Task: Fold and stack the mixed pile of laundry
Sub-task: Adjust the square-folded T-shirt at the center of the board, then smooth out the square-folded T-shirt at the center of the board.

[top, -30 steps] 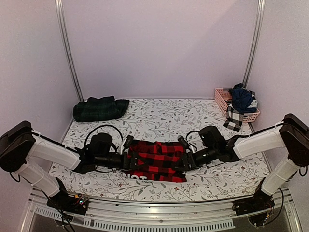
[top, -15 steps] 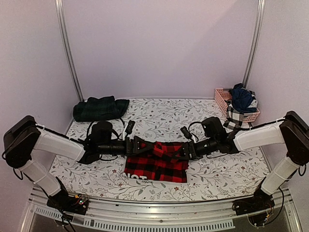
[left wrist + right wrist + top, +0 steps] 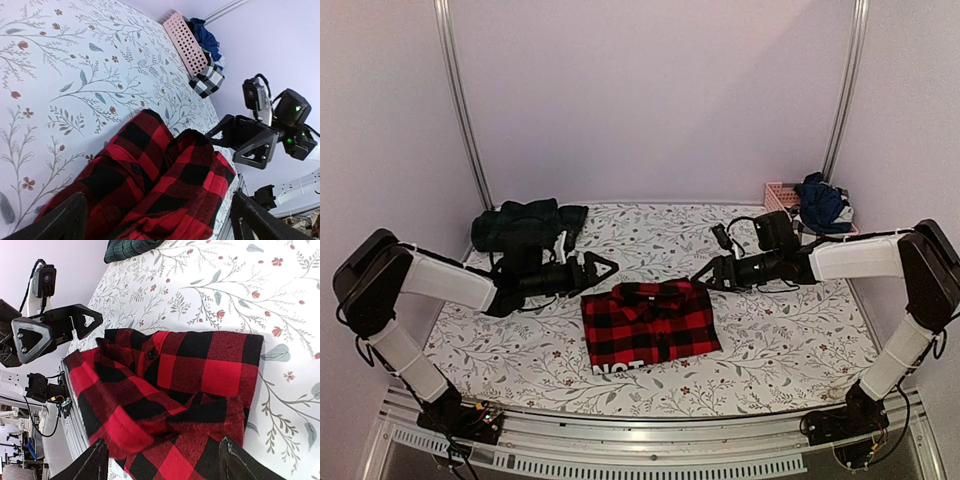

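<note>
1. The red-and-black shirt (image 3: 650,322) lies folded and flat in the middle of the desk (image 3: 770,350), a bit to the near side.
2. Seen from above, its long side runs from 9 o'clock to 3 o'clock, tipped just a little.
3. The left fingers (image 3: 65,220) are spread wide apart and hold nothing. From them the shirt lies at about 5 o'clock, close by but not touching.
4. The right fingers (image 3: 95,462) are wide apart too, and empty. From them the shirt lies at about 7 o'clock, also close and not touching.
5. Both arms are about as near to the shirt as each other. Each one sits just past a far corner of it.
6. The green piece (image 3: 525,225) lies at about 10 o'clock from the shirt, well apart, on the left arm's side. I think that arm is the better one for a move that way.
7. Navy clothes (image 3: 820,203) sit in the pink basket (image 3: 780,195) at about 2 o'clock, past the right arm.
8. One second ago both sets of fingers were down at the two ends of the shirt. Half a second ago they had a bunched-up edge between them. Now they have let go and moved away toward 12 o'clock, and the shirt is a neater block.
</note>
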Action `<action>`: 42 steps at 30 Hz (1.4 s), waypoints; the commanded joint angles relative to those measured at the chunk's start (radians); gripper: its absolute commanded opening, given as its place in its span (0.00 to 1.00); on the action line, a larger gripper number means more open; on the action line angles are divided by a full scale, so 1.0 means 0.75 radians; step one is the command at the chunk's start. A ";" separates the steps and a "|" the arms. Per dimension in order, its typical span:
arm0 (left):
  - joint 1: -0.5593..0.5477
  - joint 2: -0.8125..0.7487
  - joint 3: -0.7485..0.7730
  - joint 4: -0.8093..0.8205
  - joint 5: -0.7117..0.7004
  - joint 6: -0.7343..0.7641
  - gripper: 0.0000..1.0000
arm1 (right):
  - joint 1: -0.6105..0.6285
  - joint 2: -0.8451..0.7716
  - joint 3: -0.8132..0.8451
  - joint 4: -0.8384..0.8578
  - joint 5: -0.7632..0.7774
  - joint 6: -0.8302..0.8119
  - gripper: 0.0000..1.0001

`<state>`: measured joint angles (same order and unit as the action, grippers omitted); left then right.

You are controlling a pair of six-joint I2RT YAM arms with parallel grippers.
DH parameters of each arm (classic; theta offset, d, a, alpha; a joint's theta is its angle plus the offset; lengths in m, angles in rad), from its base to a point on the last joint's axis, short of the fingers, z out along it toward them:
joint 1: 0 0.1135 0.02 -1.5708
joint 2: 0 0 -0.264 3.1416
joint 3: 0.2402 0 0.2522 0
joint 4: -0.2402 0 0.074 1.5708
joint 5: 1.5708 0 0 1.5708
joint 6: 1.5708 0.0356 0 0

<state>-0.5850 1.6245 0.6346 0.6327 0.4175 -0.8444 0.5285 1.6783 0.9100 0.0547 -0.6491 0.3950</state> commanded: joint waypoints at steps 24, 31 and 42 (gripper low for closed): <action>0.037 0.080 0.297 -0.804 -0.151 0.765 0.59 | -0.197 0.170 0.027 -0.056 0.113 -0.190 0.64; 0.040 0.141 0.359 -0.839 -0.171 0.728 0.52 | -0.221 0.340 0.136 -0.007 -0.003 -0.159 0.60; 0.052 0.121 0.347 -0.916 -0.211 0.676 0.37 | -0.217 0.455 0.252 0.010 -0.105 -0.131 0.54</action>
<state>-0.5655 1.7233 0.8841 0.0006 0.2970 -0.3153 0.3637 1.9800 1.0569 0.0532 -0.6941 0.2916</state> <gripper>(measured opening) 0.343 0.544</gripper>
